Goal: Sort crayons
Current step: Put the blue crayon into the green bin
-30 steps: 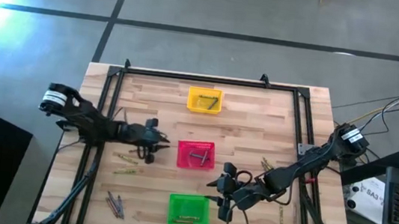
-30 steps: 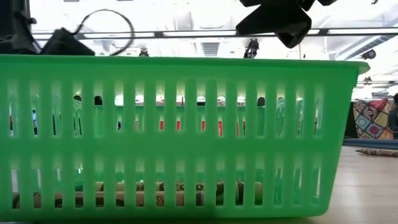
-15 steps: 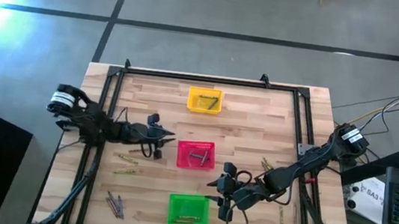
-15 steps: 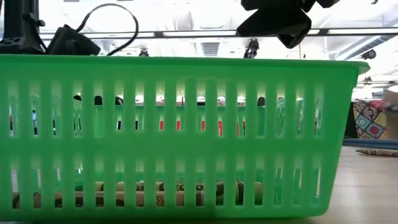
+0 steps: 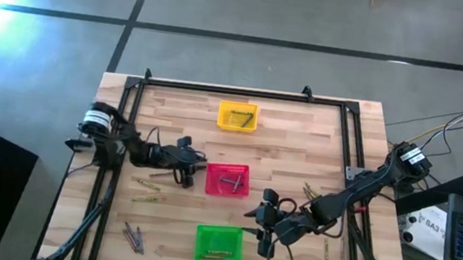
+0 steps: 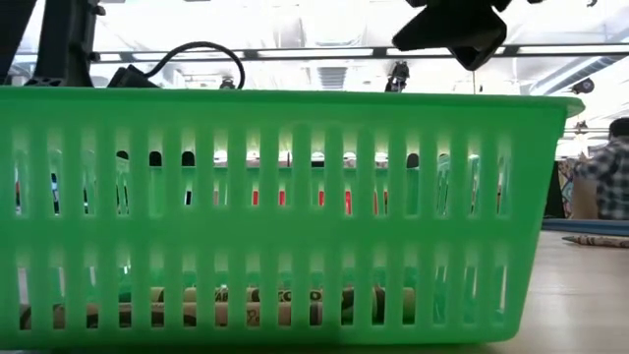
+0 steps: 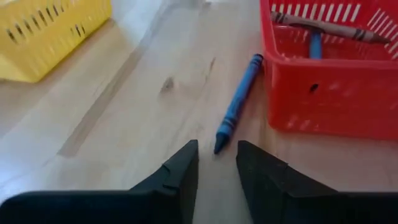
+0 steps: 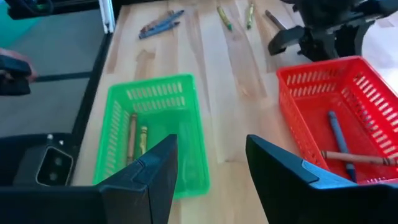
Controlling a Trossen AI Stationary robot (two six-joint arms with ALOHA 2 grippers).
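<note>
Wooden table (image 5: pixel 299 146) framed by black rails; bare planks along the far edge and between the baskets leave room to move. Beyond the table, grey floor; a person (image 6: pixel 607 169) shows far off at the low view's right edge.

Three baskets run down the middle: yellow basket (image 5: pixel 237 116) at the far side, red basket (image 5: pixel 228 179) in the centre, green basket (image 5: pixel 219 243) nearest the front edge. The green one fills the low view and blocks nearly everything behind it.

Left gripper (image 5: pixel 190 165) sits low, just beside the red basket's left wall, fingers (image 7: pixel 180 174) parted narrowly, holding nothing. A blue crayon (image 7: pixel 238 102) lies on the wood right ahead of the tips, leaning at the red basket's wall. Right gripper (image 5: pixel 259 221) hovers between red and green baskets, jaws partly open, empty.

Crayons: some in the red basket (image 8: pixel 339 137), some in the green (image 8: pixel 132 135), some in the yellow, loose ones (image 5: pixel 147 192) left of centre, a cluster (image 5: pixel 134 237) at front left, more (image 5: pixel 307 191) at the right.

Versus a second ago: the left arm has pushed closer to the red basket and its fingers have opened; the right gripper has barely shifted.
</note>
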